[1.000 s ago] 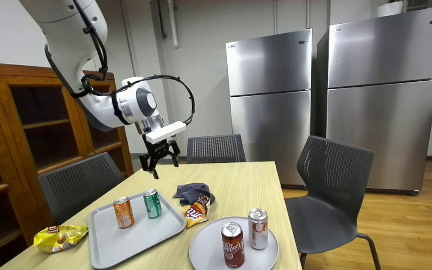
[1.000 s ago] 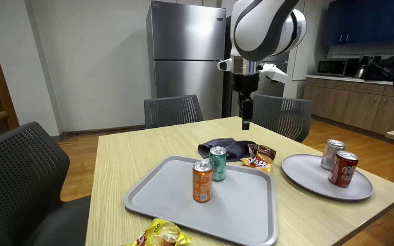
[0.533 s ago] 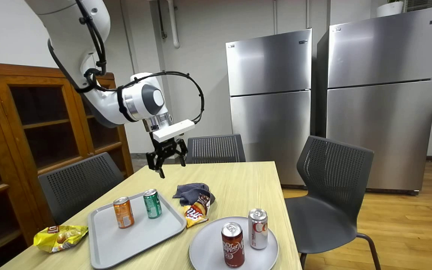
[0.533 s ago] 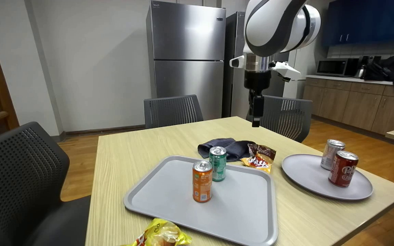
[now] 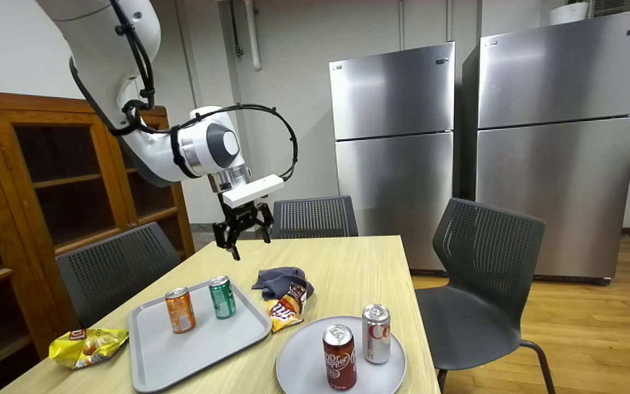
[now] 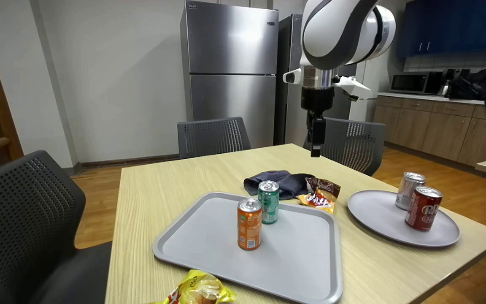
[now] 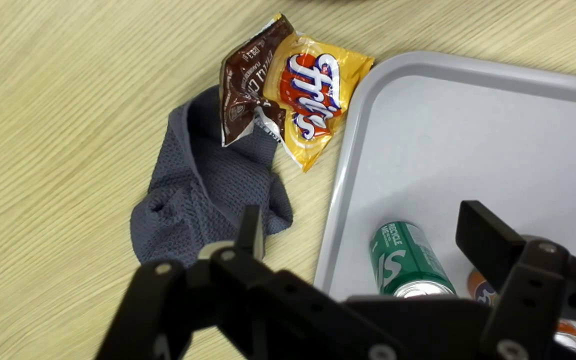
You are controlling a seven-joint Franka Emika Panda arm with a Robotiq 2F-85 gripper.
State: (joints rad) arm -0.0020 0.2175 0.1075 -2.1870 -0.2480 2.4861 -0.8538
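My gripper [image 7: 360,220] hangs open above the table, nothing between its fingers; in an exterior view the gripper [image 5: 251,248] is well clear of the surface. Below it in the wrist view a green can [image 7: 408,257] stands on the grey tray [image 7: 418,150]. An orange can [image 6: 249,226] stands upright beside the green one; in the wrist view the right finger and gripper body hide most of it. Left of the tray in the wrist view lies a crumpled dark grey cloth [image 7: 218,175], partly behind the left finger. A Fritos bag [image 7: 313,95] rests partly over the cloth, against the tray's corner.
A round grey plate [image 6: 371,211] holds a dark red Dr Pepper can [image 6: 423,209] and a silver can [image 5: 376,335]. By the tray's near side lies a yellow chip bag [image 5: 89,347]. Dark chairs [image 5: 315,216] stand around the table [image 5: 348,273].
Between one second and half a second ago my arm shifted rightward in both exterior views, with the gripper slightly higher. Since then it has held still, jaws open throughout. The objects have not moved.
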